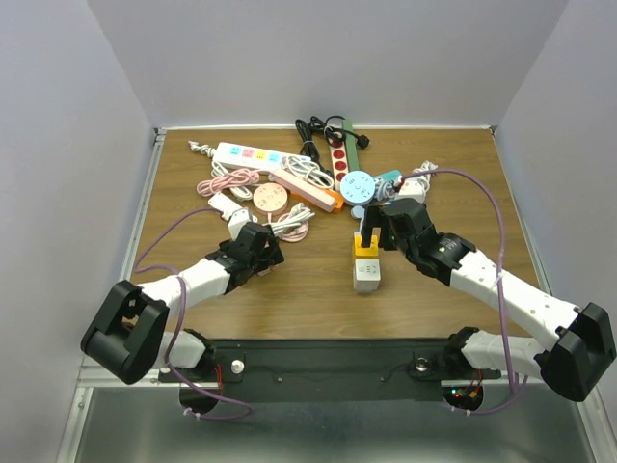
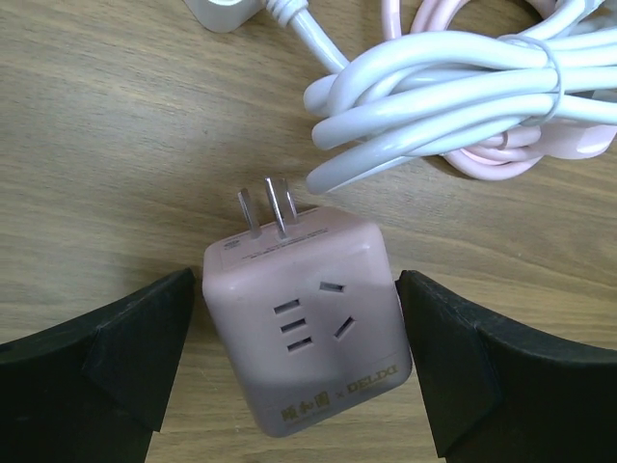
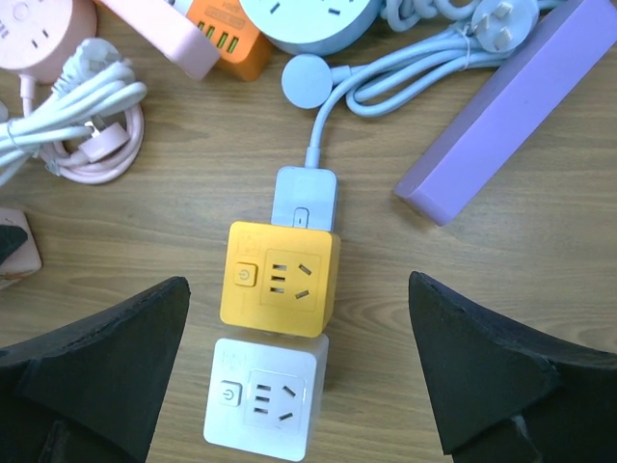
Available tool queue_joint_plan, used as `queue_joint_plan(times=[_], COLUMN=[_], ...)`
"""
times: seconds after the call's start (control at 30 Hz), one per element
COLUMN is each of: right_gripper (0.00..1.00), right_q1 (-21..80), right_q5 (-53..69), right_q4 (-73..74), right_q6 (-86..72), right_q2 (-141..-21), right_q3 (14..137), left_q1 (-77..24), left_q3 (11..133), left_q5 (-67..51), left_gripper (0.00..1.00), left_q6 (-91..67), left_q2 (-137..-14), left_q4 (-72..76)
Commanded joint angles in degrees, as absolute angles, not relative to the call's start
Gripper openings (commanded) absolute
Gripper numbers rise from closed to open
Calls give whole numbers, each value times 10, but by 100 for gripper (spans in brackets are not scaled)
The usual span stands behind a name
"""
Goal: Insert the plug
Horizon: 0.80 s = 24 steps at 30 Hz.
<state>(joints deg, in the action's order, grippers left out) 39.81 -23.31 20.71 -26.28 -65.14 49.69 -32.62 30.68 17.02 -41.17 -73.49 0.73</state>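
A pink cube adapter [image 2: 304, 328] lies on the left, socket face up, prongs [image 2: 268, 207] bare. At centre, a yellow socket cube [image 3: 280, 278] touches a white cube [image 3: 262, 397] just nearer.

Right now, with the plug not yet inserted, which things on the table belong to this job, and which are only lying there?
Likely for the job: pink cube plug, inside the open left gripper; yellow cube socket and white cube socket, under the open right gripper.
Only lying about: purple strip, round blue socket, long white strip, red-socket strip, coiled white cable.
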Motion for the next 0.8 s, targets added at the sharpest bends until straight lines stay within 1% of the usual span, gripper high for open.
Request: queue_joint_plan(times=[0.0,0.07,0.1,0.13,0.17,0.23,0.27,0.37,0.5,0.67,0.77], right_gripper=[100,100,99,98,97,95,93,91,90,90,90], right_q1=[400,401,400,401,400,401,401,422,495,551,570], right_q5=[-214,-203,-188,-178,-171,-136,-124,-103,-154,-213,-220], right_q4=[164,155,146,142,137,121,115,87,64,43,22], right_q6=[-243,-236,-227,-218,-207,-193,-181,-159,-106,-61,-46], right_q2=[-648,-648,-646,-645,-644,-641,-637,-639,-666,-701,-706], right_q3=[479,474,472,469,465,461,461,462,490,519,528], left_q1=[-328,-328,-327,-328,-328,-328,-328,-327,-329,-329,-329], left_q3=[339,341,341,341,342,342,343,350,374,424,452], left_q5=[184,177,170,166,164,150,144,102,-15,-86,-113], left_gripper=[97,90,79,72,55,40,25,1,0,0,0], left_q6=[-407,-408,-409,-408,-408,-403,-402,-403,-429,-481,-504], left_q2=[-753,-760,-764,-768,-769,-770,-773,-772,-757,-723,-716], left_q4=[1,1,1,1,1,1,2,2,9,3,1])
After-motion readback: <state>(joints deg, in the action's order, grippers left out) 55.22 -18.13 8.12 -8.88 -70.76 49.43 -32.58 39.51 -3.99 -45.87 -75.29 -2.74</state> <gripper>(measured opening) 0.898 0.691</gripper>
